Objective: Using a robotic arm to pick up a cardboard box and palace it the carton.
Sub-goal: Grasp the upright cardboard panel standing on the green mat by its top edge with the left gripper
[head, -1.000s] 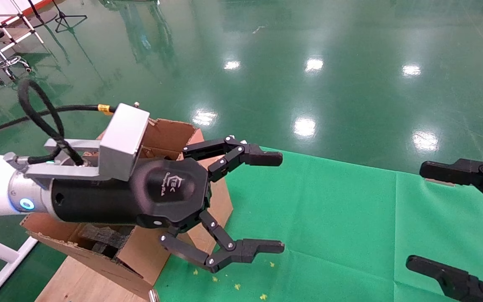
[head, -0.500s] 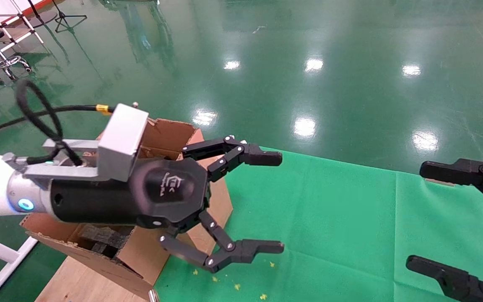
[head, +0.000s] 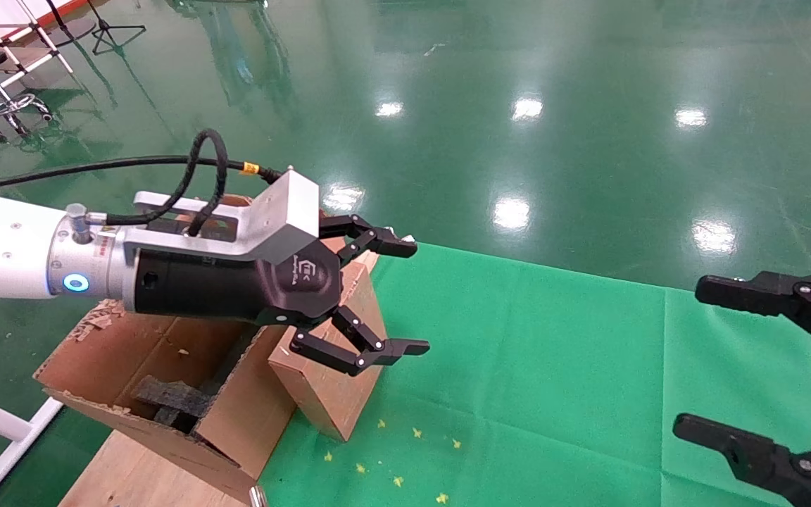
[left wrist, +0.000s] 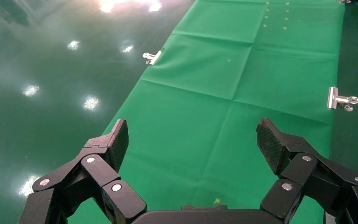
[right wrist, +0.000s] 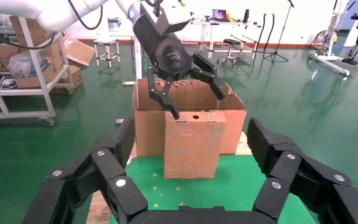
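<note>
The cardboard box (head: 331, 391) is reddish-brown and stands upright on the green cloth, against the carton's side. Its top face with the round hole shows in the right wrist view (right wrist: 193, 144). The carton (head: 124, 352) is open, with black foam pieces inside; it also shows behind the box (right wrist: 233, 123). The robotic arm on my left carries the left gripper (head: 412, 296), open and empty just above the box's top, fingers to either side (right wrist: 198, 105). The left wrist view shows its open gripper (left wrist: 191, 135) over bare cloth. My right gripper (head: 690, 355) is open at the right edge (right wrist: 192, 135).
The green cloth (head: 553, 366) covers the table and is held by metal clips (left wrist: 341, 99). A wooden board (head: 131, 472) lies under the carton. Yellow marks (head: 398, 481) dot the cloth near the box. A shiny green floor lies beyond the table.
The left arm has swung away from the camera and rolled its wrist. Its open gripper now sits over the box's top, and the box shows below it. The right gripper has barely moved.
</note>
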